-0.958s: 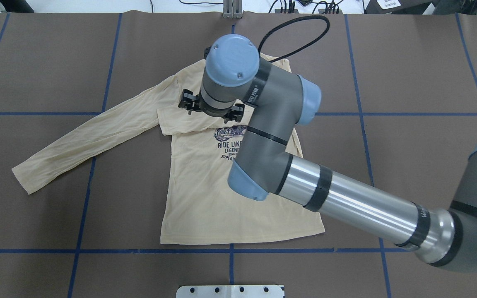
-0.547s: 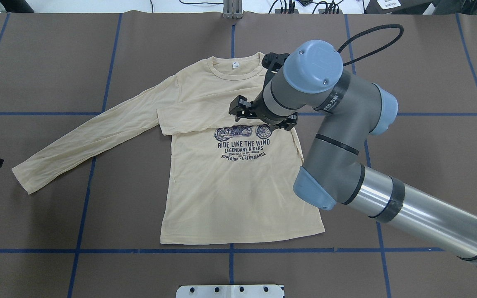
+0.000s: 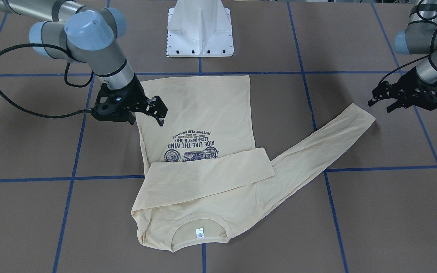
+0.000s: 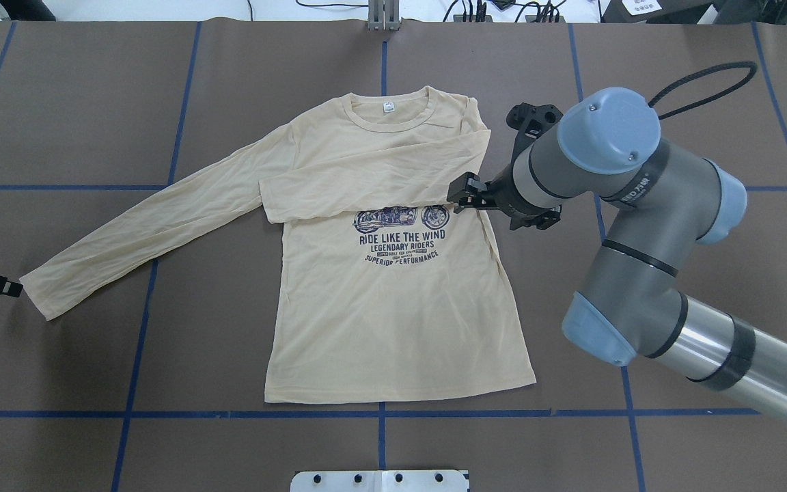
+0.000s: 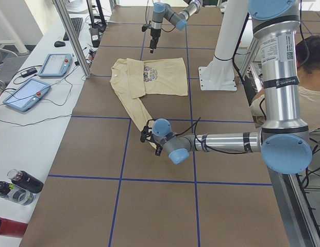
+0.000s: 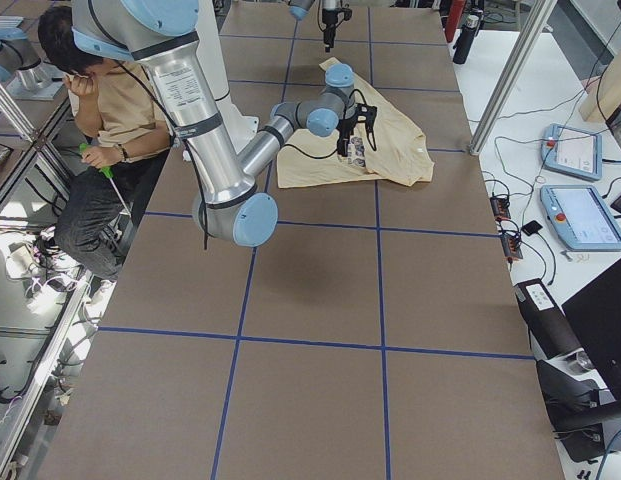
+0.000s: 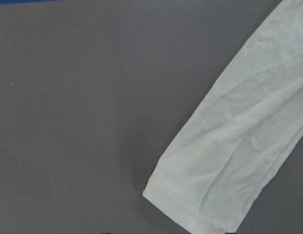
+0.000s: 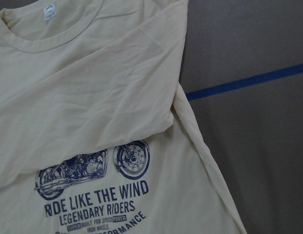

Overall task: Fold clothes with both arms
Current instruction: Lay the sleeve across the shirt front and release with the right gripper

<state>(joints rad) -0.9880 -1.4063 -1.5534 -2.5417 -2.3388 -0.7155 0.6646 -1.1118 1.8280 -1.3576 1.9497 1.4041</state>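
Note:
The cream-yellow long-sleeve shirt (image 4: 380, 307) lies flat on the table with its navy print up. One sleeve (image 4: 366, 181) is folded across the chest. The other sleeve (image 4: 147, 225) stretches out to the overhead view's left. My right gripper (image 4: 475, 198) hangs open and empty over the shirt's right edge beside the print; it also shows in the front view (image 3: 164, 118). My left gripper (image 3: 379, 106) is open and empty just off the outstretched sleeve's cuff (image 7: 190, 200). Only its tip (image 4: 4, 285) shows in the overhead view.
The white pedestal base (image 3: 200, 30) stands at the robot's side of the table. Blue tape lines (image 4: 380, 413) cross the brown table cover. An operator (image 6: 100, 110) sits beside the table. Touch panels (image 5: 26, 92) and bottles (image 5: 15, 188) lie off the far side.
My right arm has swung from over the shirt's chest to its right edge, gripper empty. My left gripper has come in from the left edge toward the outstretched sleeve's cuff.

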